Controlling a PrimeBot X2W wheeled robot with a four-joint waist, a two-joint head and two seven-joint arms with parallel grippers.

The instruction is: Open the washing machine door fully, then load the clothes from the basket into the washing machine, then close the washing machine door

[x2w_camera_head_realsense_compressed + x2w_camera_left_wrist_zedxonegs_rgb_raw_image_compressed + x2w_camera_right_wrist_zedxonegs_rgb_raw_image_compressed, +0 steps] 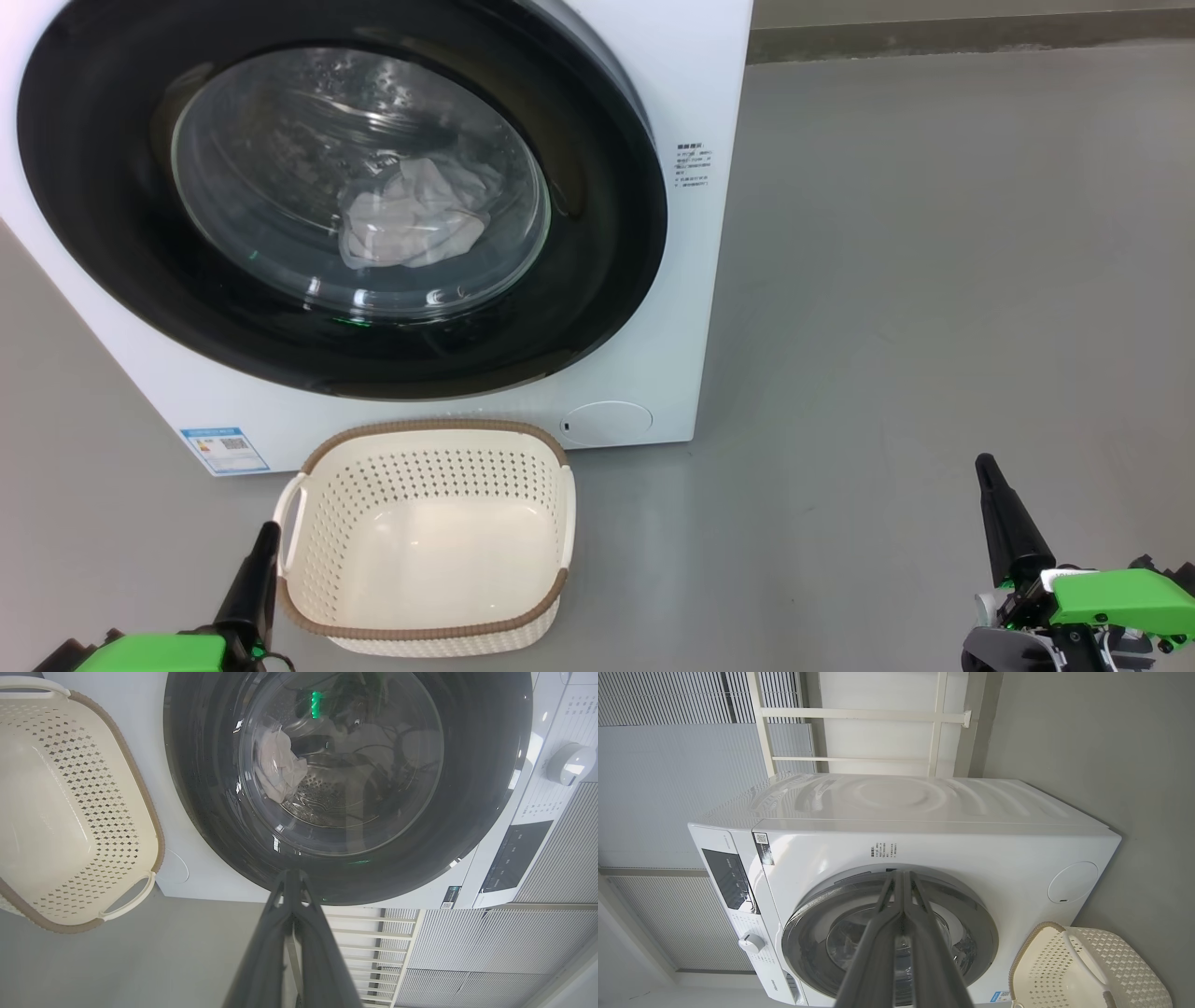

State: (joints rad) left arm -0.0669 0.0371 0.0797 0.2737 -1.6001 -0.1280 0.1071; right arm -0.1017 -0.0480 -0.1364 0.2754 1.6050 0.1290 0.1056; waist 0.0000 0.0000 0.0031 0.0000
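Both pincers are pressed together and carry nothing. The left pincer (292, 877) shows its two fingers meeting at the tips in its wrist view, and the right pincer (901, 877) does the same in its own.

The machine (700, 280) fills the far left of my head view, standing on the grey floor (934, 280). Its door (597, 280) looks seated against the front, with the black rim flush as far as the right wrist view shows me, though I cannot tell whether the latch has caught. The basket (429, 427) sits on the floor just on the near side of the machine, below the door, and I see nothing in it. The clothes (411, 224) lie inside the drum (322, 798), a pale bundle behind the glass (280, 140); I cannot make out any blue fabric.

I judge the task to be at its last step, confirming the close. To do that well I would check the rim for a gap all round before trusting it. If one shows, I would push with closed fingertips on the black rim rather than the bulging glass, straight toward the machine, passing over the basket without knocking it.

Both arms sit low on the near side, fingers pointing toward the machine. The left is just beside the basket's left handle, and the right is well apart to the right, over bare floor.
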